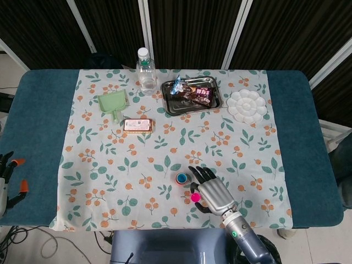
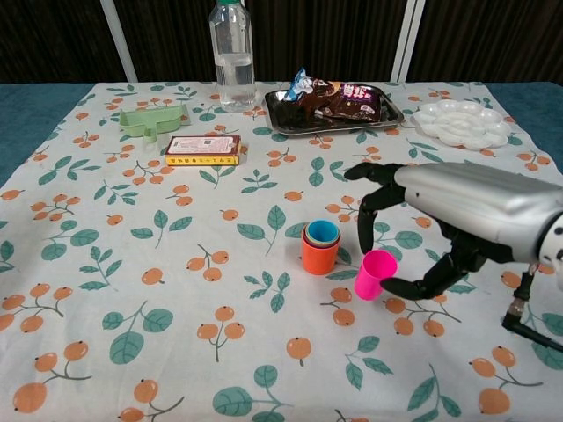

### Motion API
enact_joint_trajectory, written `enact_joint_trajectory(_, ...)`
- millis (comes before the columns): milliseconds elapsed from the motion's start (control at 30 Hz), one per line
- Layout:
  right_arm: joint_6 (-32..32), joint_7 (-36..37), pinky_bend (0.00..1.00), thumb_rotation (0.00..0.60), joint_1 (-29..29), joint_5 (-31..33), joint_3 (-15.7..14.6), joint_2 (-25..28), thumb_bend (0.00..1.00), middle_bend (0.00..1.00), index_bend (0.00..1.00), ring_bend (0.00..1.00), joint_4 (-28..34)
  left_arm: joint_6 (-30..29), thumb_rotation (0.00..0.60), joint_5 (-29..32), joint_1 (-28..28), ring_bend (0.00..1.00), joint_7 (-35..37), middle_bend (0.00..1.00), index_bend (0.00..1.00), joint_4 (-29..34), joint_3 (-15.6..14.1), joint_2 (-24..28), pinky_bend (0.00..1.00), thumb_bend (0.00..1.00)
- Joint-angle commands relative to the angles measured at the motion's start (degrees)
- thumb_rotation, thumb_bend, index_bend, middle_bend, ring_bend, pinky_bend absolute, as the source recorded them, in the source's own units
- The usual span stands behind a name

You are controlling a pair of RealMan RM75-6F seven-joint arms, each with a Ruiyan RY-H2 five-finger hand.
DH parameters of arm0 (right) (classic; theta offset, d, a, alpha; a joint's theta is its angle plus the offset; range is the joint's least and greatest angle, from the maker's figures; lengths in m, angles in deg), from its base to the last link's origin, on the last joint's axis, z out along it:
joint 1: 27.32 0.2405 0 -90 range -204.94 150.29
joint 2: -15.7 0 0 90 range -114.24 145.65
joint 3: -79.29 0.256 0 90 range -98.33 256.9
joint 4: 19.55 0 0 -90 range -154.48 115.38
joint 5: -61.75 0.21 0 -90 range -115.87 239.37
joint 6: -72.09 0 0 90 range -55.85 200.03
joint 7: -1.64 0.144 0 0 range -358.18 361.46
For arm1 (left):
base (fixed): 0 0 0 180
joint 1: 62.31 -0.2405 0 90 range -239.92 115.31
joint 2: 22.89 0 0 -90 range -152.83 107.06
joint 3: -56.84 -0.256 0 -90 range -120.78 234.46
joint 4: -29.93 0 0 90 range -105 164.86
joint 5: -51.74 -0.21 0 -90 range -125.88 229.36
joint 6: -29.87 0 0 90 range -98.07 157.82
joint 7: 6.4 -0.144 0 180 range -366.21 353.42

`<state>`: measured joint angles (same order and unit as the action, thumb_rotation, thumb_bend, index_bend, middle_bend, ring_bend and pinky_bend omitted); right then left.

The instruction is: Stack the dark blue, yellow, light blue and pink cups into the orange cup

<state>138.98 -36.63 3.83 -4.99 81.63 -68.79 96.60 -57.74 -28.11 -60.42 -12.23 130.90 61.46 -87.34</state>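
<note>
One pink cup sits pinched, tilted, in the right hand.

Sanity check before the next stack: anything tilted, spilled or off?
Only the pink cup: it leans away from the orange cup, pinched by the right hand, seemingly lifted off the cloth. Nothing spilled.

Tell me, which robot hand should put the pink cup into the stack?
The right hand. It already holds the pink cup beside the orange cup; the left hand sits far off.

pink cup | orange cup | leaf-patterned tablecloth
</note>
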Motion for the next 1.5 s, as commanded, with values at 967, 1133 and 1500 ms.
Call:
enact_joint_trajectory(967,-3.8,-7.5,0.14,0.600,16.1,21.0,10.7,-1.2,0.40,0.00,0.52,0.04,-2.4,-0.2,0.600,0.2,0.0,0.00,0.4,0.06,0.25,-0.2,0.3,0.1,0.05,0.46)
enact_joint_trajectory(1133,-3.7,-6.9,0.14,0.600,16.7,21.7,10.1,-1.4,0.40,0.00,0.52,0.04,-3.4,-0.2,0.600,0.2,-0.1,0.00,0.6,0.06,0.25,-0.2,0.3,0.1,0.05,0.46)
enact_joint_trajectory(1500,-3.8,-4.8,0.14,0.600,16.4,20.6,7.9,-1.1,0.40,0.00,0.52,0.04,-3.7,-0.2,0.600,0.1,-0.1,0.00,0.5,0.06,0.25,-0.3,0.2,0.0,0.05,0.46)
